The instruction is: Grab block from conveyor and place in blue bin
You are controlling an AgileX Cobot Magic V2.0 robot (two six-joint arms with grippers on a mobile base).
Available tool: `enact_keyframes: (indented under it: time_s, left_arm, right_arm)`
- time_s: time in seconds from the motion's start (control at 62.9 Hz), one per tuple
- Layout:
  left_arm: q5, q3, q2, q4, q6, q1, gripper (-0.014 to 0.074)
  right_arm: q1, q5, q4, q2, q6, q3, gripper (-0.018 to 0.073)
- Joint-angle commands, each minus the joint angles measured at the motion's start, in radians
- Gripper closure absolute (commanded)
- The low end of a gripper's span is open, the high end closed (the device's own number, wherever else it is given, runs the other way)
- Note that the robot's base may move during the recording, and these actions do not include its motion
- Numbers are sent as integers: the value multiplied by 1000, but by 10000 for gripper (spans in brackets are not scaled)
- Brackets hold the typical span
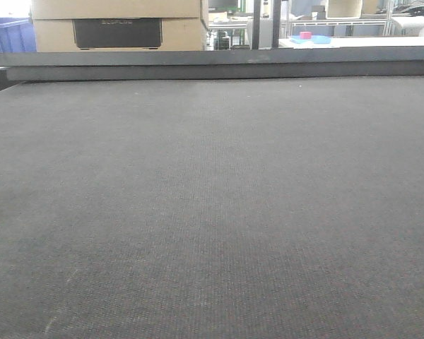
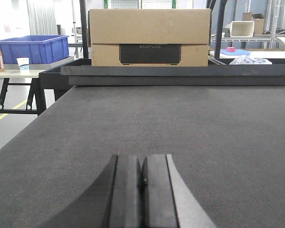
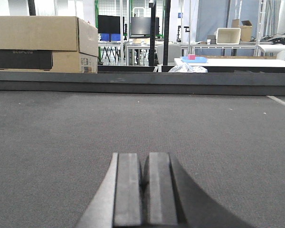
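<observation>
Left wrist-mounted view looks along my left pincer (image 2: 142, 166), which is closed: its two dark fingers (image 2: 127, 190) press flat against each other with nothing held between them. It hangs low over the conveyor (image 2: 190, 123), whose dark grey woven belt fills most of the picture and runs out to a raised rail (image 2: 180, 71) at the far edge. Past the belt's far left corner, off the conveyor, the blue bin (image 2: 33, 48) stands on a light-topped side surface (image 2: 12, 73), with a white paper cup (image 2: 23, 64) just in front of it. A cardboard box (image 2: 149, 38) with a dark panel on its face sits right behind the rail, to the right of the bin.

From the right wrist, my right pincer (image 3: 146, 164) is closed in the same way, fingers together and gripping nothing, low above the belt. Beyond the rail on that side a white surface (image 3: 237, 62) carries a light blue tray (image 3: 198, 60) with a small pink object (image 3: 191, 57) on it, well apart from the conveyor.

Seen from the front camera, the belt spreads across nearly the whole frame, and the bin shows only as a blue corner at the top left, beside the box.
</observation>
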Motion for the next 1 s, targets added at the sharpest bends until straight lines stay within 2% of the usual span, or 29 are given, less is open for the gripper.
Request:
enact_keyframes:
  time_s: [0.0,0.89,0.985]
  left_arm:
    - [-13,-2,-5,-3,-4,5,707]
    - [-15,-2,-5,-3,-4,5,707]
    - [-31,-2,-5,-1,-4,5,707]
  right_arm:
    - [-3,-22,0,-4,-2,-1,721]
    - [-3,-22,0,-4,-2,-1,721]
    - [-3,-72,0,-4,-2,-1,721]
